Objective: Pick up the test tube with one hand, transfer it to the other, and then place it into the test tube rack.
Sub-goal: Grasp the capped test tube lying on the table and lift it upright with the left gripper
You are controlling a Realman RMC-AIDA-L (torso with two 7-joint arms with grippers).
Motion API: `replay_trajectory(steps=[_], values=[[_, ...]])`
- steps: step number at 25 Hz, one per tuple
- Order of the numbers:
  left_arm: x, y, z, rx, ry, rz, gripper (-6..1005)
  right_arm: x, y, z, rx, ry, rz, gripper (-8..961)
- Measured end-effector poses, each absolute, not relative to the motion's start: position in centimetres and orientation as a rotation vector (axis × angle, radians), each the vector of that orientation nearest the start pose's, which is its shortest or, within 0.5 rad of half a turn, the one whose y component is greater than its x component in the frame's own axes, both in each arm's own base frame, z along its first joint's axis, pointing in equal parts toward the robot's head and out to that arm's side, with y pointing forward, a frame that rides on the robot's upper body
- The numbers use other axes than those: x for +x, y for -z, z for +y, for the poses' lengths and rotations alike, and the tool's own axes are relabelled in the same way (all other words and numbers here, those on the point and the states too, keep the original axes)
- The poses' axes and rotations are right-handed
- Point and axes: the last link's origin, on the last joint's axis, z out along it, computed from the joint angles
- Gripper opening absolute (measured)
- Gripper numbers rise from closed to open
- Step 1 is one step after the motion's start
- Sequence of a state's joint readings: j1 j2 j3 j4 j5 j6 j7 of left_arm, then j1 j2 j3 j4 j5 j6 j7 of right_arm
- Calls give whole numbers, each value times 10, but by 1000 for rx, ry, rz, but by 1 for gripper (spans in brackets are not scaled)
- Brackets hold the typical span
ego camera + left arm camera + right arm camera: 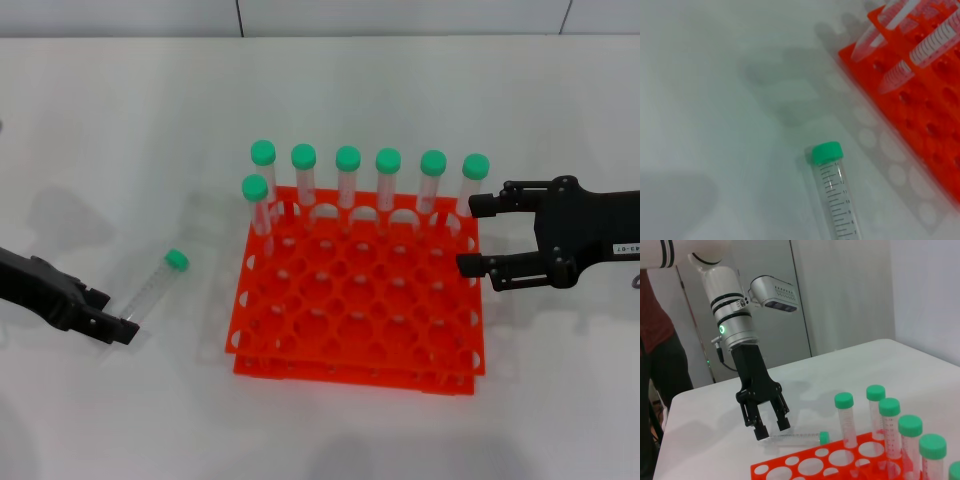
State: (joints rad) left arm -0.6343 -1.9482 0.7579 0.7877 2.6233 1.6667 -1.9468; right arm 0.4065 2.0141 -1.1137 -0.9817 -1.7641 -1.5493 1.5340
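The test tube (155, 288) (835, 200) (795, 439), clear with a green cap, lies flat on the white table to the left of the orange-red test tube rack (350, 372) (930, 125) (805, 467). My left gripper (115, 315) (771, 427) is low over the table at the tube's bottom end. It is open, and its fingertips stand on either side of that end without closing on it. My right gripper (475, 235), the one with a white label, hovers open by the rack's right back corner and holds nothing.
Several identical green-capped tubes (347, 180) (890, 425) stand upright along the rack's back row, with one more in the second row at the left. The table's far edge meets a wall behind the rack.
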Motion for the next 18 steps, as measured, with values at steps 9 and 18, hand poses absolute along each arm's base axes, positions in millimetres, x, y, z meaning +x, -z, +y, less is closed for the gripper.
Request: replay_trajectory(steps=[9,18], values=[[-305,-51,335,-2757,-298,-1197,646,226,-20,324,-2871,-587,375,770],[-305,-46,335,-2769,-315,-1194,493,227,-17,324,-2876,-593,387,771]])
